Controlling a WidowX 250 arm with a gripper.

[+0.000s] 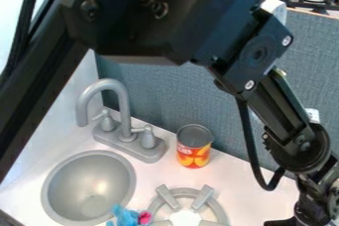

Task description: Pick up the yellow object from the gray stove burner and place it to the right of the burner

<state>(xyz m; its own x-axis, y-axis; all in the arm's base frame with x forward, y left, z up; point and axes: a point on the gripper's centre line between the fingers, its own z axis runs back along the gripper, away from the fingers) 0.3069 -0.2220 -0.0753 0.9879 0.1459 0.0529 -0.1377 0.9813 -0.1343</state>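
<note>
Can point(194, 146) first: it's standing upright on the worktop point(249, 180), long axis vertical, just beside the faucet base point(136, 145) and behind the burner ring point(220, 209). From the gripper point(310, 209), down at the lower right of the camera view, we've got it up and to the left, well apart. A blue-and-pink toy point(126, 217) lies further left, between sink point(87, 185) and burner ring. We honestly can't tell whether the gripper's open or closed, or holding anything.
</note>
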